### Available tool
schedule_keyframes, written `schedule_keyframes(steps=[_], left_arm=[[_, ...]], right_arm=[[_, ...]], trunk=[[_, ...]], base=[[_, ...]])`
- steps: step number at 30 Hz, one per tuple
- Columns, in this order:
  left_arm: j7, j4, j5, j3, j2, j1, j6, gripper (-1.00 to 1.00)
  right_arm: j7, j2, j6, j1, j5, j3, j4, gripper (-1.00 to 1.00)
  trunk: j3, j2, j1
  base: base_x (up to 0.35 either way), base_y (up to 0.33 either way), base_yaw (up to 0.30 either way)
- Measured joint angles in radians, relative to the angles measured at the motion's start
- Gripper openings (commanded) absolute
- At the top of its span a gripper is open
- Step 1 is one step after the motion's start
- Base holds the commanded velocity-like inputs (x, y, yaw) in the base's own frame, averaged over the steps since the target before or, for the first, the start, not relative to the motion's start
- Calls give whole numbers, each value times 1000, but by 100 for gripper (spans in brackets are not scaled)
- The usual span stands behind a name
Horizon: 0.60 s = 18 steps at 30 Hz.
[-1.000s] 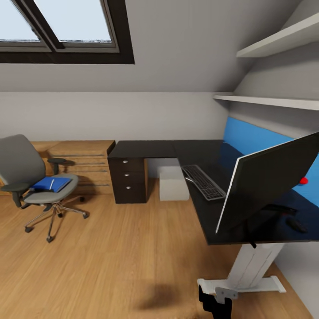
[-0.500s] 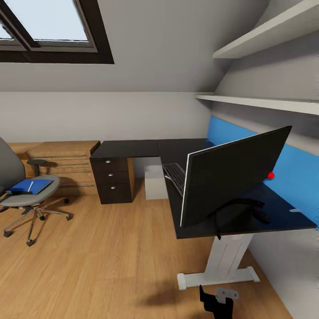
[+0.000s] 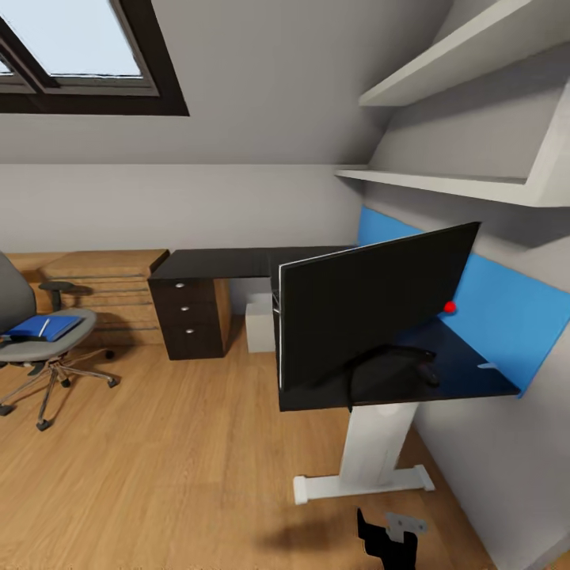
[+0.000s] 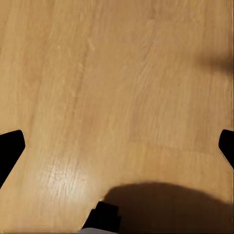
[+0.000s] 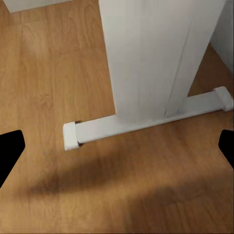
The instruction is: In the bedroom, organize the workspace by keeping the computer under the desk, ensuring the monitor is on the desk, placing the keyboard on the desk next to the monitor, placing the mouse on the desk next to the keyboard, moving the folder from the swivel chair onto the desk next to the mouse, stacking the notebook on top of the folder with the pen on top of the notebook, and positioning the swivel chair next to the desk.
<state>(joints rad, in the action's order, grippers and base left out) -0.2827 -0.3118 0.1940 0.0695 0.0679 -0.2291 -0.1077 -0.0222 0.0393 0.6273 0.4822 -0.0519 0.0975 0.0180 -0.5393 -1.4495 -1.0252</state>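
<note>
Both sets of jaws spread wide, nothing between them: left gripper [image 4: 117, 146] over bare wooden floor [image 4: 122, 73], right gripper [image 5: 117, 146] over floor just before the white pedestal leg [image 5: 156, 53] and its foot bar [image 5: 146, 122]. Seen from the head: black L-shaped worktop [image 3: 229, 260] running along the far wall and the right wall, blue panel [image 3: 507, 309] behind it. Monitor [image 3: 372, 301] on the near right part of the worktop, dark back turned this way, tilted, black cable [image 3: 372, 360] curling beneath. Dark rounded thing, probably the mouse [image 3: 428, 374], on the worktop near the monitor's right end; small red dot [image 3: 450, 307] against the blue panel. Keyboard hidden behind the monitor, if there. White computer [image 3: 260, 323] on the floor under the far run of the worktop, just right of the dark drawer unit [image 3: 190, 317]. Swivel chair [image 3: 36, 348] far left, well apart from the worktop, blue folder [image 3: 43, 326] on its seat with a pale pen [image 3: 43, 324] lying on top; notebook not told apart from the folder. Two white shelves [image 3: 443, 184] upper right, skylight [image 3: 71, 55] upper left.
</note>
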Motion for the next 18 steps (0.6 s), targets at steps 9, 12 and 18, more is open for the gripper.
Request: schedule_keyframes(steps=[9,12,18], left_arm=[[0,0,0,0,0,0,-19,100],[-1,0,1,0,0,0,-54,100],[-4,0,1,0,0,0,-70,100]], right_arm=[[-2,-26,104,1,-8,20,-49,100],[-2,-43,96,1,-45,79,-183,100],[-2,-53,-140,-18,-86,121,-490,100]], trunk=[[0,0,0],[0,0,0],[16,35,19]], base=[[-31,-249,0],[-3,-47,0],[-1,-11,0]])
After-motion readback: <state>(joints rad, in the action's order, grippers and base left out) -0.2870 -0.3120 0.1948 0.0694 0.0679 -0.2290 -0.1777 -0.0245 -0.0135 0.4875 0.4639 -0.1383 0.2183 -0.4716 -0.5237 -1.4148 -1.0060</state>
